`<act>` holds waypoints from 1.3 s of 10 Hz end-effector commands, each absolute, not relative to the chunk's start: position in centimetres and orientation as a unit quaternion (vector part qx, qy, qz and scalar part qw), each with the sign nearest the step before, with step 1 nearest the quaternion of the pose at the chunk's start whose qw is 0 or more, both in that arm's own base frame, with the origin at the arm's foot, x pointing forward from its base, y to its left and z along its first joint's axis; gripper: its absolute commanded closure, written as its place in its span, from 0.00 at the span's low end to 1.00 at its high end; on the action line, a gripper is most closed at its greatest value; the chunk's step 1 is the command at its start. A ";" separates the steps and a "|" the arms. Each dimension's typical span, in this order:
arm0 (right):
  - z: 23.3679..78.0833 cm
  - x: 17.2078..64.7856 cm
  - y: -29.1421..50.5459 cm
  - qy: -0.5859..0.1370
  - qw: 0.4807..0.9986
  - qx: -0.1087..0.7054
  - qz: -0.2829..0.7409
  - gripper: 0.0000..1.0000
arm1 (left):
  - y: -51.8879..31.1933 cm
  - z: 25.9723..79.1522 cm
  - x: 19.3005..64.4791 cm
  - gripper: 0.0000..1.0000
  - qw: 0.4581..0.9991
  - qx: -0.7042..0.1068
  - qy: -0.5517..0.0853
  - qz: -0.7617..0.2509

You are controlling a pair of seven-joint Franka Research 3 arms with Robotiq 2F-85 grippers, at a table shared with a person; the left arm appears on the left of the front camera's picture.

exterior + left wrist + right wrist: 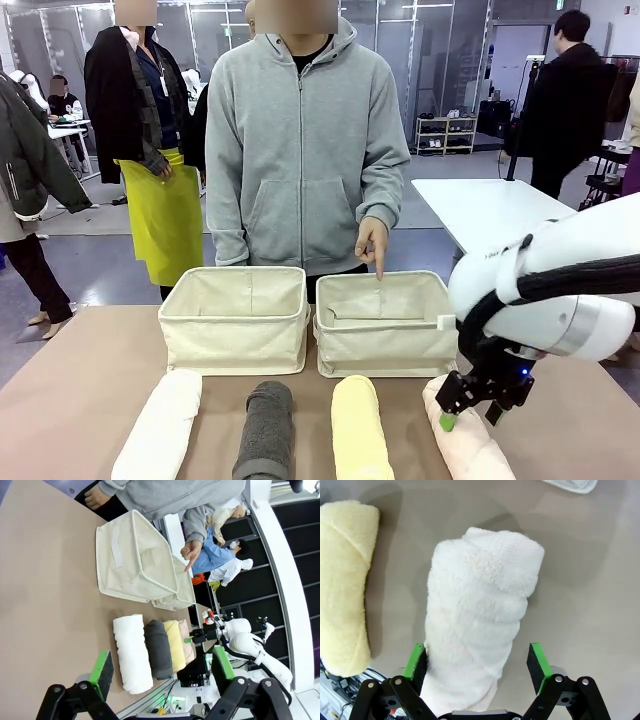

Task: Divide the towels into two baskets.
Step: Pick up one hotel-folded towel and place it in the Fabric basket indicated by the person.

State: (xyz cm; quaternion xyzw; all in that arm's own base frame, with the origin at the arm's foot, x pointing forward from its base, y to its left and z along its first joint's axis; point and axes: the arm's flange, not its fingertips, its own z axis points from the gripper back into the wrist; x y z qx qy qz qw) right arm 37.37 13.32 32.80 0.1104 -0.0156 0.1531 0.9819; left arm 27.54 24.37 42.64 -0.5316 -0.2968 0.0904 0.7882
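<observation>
Four rolled towels lie in a row at the table's front: white (160, 425), dark grey (266, 430), pale yellow (360, 430), pale pink (470, 445). Behind them two cream baskets stand side by side, left (235, 320) and right (385, 325), both without towels. My right gripper (470, 412) is low over the pink towel (480, 615), open (477, 662), with a green pad on each side of the roll. Off to the side above the table, my left gripper (162, 667) is open and holds nothing.
A person in a grey hoodie stands at the far side, with one finger (378, 262) pointing down at the right basket's rim. The yellow towel (345, 585) lies close beside the pink one. Bare brown tabletop (70, 400) stretches to the left.
</observation>
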 end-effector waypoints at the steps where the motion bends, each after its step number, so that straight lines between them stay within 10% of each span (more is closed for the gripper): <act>1: 32.4 38.6 14.9 0.004 0.983 0.108 0.150 0.00 | 24.5 42.8 27.4 0.00 0.784 -0.536 -0.299 0.089; 5: 31.8 38.8 15.2 0.021 0.982 0.100 0.158 0.00 | 24.5 42.8 27.4 0.00 0.784 -0.536 -0.299 0.089; 13: 31.6 38.6 16.2 0.021 0.983 0.076 0.163 0.79 | 24.5 42.8 27.4 0.00 0.784 -0.536 -0.299 0.089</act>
